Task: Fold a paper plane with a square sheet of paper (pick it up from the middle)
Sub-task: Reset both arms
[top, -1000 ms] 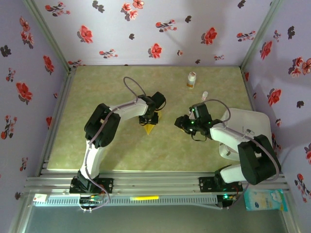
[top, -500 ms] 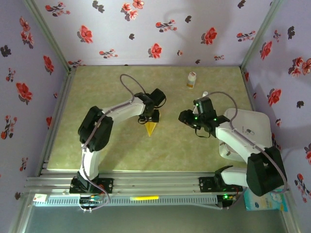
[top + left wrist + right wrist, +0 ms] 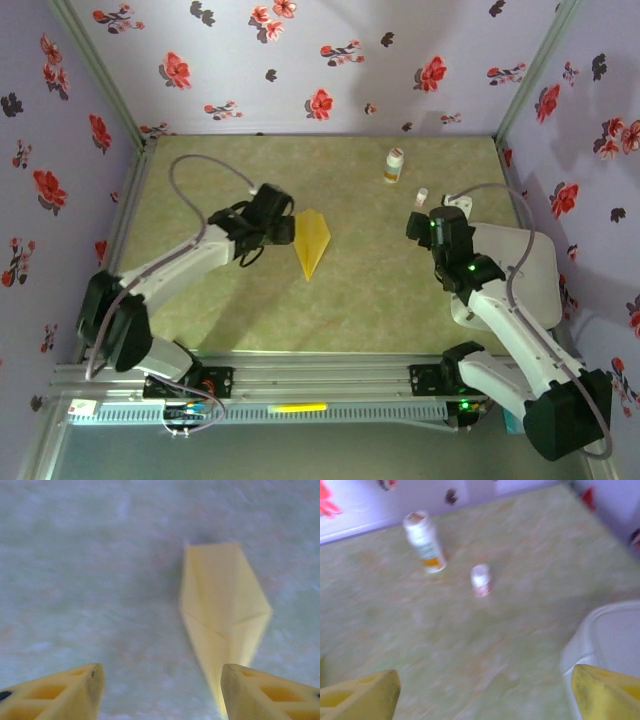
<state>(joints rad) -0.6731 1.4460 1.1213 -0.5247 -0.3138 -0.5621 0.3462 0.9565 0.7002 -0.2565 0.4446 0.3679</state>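
Both my arms have pulled back from the middle of the table (image 3: pixel 380 300) since a second ago. My left claw (image 3: pixel 278 225), which was then pressed down over the yellow paper, has swung off to the left and let it go. My right claw (image 3: pixel 420 222) has retreated toward the right side.

The paper plane (image 3: pixel 312 240) lies flat and free on the green mottled table, left of centre. It is a slim mustard-yellow dart, its sharp tip toward the near edge and its broader end toward the far wall. My left claw sits just beside it on its left, not touching it as seen from above.

In the left wrist view my left claw (image 3: pixel 161 675) is released, its two yellow fingers (image 3: pixel 75 695) spread wide with bare table between them. The paper plane (image 3: pixel 225 610) lies ahead, its creases showing, and its tip runs down close by one finger; whether they touch I cannot tell.

My right claw (image 3: pixel 485 680) is released too, with nothing between its fingers. Ahead of it, blurred, a small white-and-orange bottle (image 3: pixel 425 547) stands by the far wall, with a smaller white cap-like object (image 3: pixel 481 580) near it. From above, the bottle (image 3: pixel 395 165) and the small object (image 3: pixel 422 196) are well apart from the paper plane. A white tray (image 3: pixel 520 270) rests at the table's right edge, partly under my right arm.
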